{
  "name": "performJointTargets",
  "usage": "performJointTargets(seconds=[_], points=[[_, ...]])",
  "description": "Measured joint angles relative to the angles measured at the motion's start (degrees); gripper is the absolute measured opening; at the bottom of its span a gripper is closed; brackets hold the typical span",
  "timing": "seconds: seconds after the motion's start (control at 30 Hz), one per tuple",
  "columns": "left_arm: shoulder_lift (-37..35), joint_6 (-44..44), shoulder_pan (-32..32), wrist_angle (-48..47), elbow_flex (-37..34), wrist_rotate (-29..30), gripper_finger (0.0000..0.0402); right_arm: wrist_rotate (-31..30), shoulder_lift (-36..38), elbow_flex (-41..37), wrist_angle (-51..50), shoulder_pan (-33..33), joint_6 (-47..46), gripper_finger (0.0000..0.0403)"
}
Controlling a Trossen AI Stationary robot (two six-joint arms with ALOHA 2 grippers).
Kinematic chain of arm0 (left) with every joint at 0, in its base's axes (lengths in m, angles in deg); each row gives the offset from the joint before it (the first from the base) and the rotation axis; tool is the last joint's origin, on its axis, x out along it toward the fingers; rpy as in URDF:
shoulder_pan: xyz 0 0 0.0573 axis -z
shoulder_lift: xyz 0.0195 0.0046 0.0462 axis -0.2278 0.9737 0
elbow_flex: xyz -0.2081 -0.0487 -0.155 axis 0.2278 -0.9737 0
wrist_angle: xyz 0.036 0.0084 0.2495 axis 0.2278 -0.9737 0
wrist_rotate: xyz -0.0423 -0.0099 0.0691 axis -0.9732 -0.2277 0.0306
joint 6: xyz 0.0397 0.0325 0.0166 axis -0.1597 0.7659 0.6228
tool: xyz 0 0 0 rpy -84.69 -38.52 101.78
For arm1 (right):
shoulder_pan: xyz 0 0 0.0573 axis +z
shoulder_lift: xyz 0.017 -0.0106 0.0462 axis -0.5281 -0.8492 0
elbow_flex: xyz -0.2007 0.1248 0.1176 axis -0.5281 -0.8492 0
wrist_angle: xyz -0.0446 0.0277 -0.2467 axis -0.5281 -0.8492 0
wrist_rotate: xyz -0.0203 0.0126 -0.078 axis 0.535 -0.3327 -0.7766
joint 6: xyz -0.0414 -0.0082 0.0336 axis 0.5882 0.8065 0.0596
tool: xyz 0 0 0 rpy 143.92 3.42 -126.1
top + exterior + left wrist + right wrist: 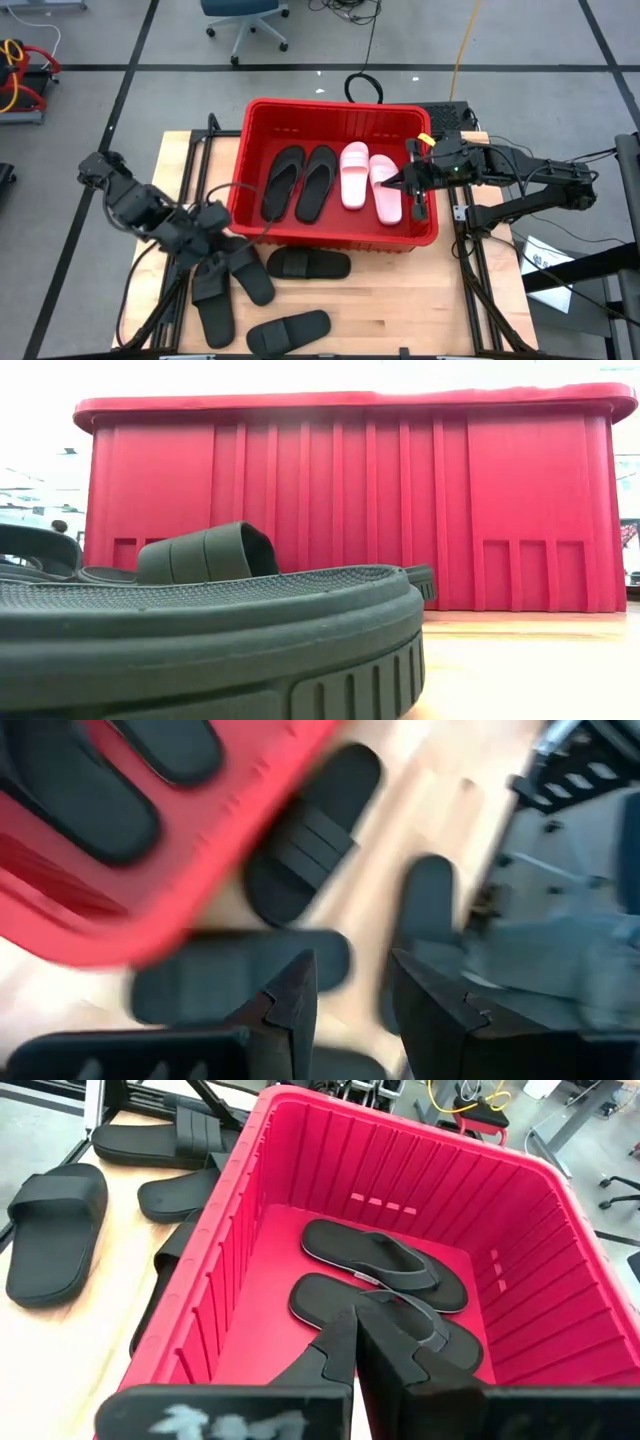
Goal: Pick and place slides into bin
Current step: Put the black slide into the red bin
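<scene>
We see the left gripper [212, 243] low over the black slides [232, 272] on the tabletop [430, 300], just in front of the red bin [330, 117]; its jaws stand open with a slide beneath them, gripping nothing. The right gripper [410, 183] hangs over the bin's right end, above the pink slides [368, 180], jaws closed and empty. Two black flip-flops and two pink slides lie flat side by side in the bin. The rest, matte black with wide ribbed straps, lie scattered in front.
</scene>
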Motion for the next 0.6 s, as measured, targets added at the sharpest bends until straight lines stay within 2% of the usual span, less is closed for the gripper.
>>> performJointTargets(seconds=[0.23,0.37,0.47,0.6], points=[[0.0,-8.0,7.1,9.1,-2.5,0.4,0.0122,4.2,0.0,0.0,0.0,0.0,-0.2,0.0],[0.0,-14.4,10.0,14.3,-6.0,1.3,0.0122,4.4,0.0,0.0,0.0,0.0,-0.4,0.0],[0.0,-18.3,11.6,21.4,-10.2,1.3,0.0122,4.4,0.0,0.0,-0.4,0.0,-0.4,0.0],[0.0,-21.8,14.2,35.4,-16.2,1.6,0.0122,4.6,0.0,0.0,-0.5,0.0,-1.2,0.0]])
